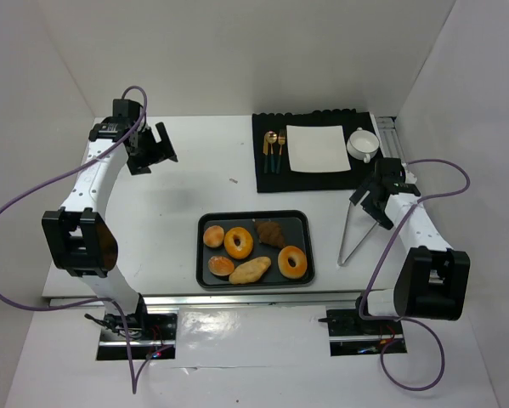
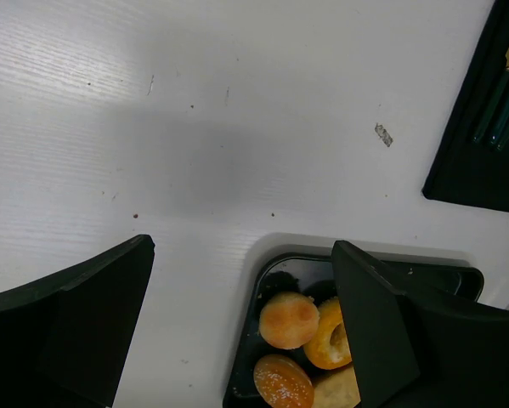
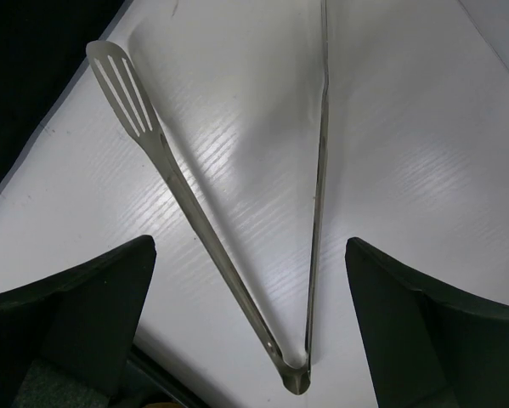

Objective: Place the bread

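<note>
The bread lies in a black tray at the near middle of the table: a round bun, a glossy ring, a dark croissant, a second ring, a small bun and an oblong roll. My left gripper is open and empty, raised at the far left, well away from the tray. Its wrist view shows the tray corner, a bun and a ring between the open fingers. My right gripper is open and empty above metal tongs.
A black placemat at the far right holds a white plate, gold cutlery and a white cup. The tongs lie spread open on the table between my right fingers. White walls enclose the table.
</note>
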Available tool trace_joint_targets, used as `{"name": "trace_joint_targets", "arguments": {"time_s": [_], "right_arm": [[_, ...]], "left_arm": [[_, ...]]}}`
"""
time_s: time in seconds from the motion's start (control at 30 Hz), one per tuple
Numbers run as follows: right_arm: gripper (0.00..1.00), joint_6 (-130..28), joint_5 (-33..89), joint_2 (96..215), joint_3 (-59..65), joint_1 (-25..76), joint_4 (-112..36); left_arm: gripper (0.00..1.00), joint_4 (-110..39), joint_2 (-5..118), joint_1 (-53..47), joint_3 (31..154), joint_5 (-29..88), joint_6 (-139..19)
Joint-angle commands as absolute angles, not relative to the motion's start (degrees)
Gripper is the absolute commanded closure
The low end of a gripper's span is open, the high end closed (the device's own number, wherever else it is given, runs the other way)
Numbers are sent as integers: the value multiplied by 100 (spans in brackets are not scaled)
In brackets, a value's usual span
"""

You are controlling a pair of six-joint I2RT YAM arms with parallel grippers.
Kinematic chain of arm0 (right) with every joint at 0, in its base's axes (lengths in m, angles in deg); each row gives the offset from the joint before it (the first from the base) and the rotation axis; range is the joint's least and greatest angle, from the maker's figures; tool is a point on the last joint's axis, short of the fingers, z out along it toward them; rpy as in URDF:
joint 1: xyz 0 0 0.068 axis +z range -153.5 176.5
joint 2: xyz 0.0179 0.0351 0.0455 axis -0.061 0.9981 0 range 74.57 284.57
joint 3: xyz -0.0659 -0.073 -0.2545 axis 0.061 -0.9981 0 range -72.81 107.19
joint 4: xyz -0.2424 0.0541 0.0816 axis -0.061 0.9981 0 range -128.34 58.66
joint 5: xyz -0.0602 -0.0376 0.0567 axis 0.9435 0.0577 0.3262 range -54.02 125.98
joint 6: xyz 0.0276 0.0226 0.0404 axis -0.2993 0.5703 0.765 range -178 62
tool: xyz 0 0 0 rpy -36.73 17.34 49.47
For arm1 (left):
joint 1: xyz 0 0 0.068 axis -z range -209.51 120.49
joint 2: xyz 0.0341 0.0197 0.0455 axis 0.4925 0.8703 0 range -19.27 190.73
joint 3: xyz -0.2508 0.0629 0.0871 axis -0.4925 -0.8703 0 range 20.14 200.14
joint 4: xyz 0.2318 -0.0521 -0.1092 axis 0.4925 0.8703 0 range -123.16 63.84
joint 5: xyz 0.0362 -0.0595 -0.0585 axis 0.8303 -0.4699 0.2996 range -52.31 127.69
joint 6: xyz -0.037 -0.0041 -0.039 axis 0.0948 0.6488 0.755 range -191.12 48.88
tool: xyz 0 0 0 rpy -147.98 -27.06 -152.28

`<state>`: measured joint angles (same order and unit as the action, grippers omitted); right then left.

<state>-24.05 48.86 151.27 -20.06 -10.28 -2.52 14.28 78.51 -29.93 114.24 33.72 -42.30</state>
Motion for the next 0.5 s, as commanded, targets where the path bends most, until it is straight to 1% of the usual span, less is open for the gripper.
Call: {"name": "trace_joint_targets", "arguments": {"time_s": [0.0, 0.33, 0.47], "right_arm": [[0, -2276, 5039, 15042, -1981, -1070, -292], [0, -2276, 4961, 14822, -2095, -1070, -344], [0, -2198, 4828, 14629, -2472, -1070, -275]], "left_arm": [[1, 1342, 7855, -2968, 11620, 3286, -4238], [1, 1342, 7855, -2968, 11620, 3233, -4238], [1, 1342, 7908, -2968, 11620, 3119, -4290]]}}
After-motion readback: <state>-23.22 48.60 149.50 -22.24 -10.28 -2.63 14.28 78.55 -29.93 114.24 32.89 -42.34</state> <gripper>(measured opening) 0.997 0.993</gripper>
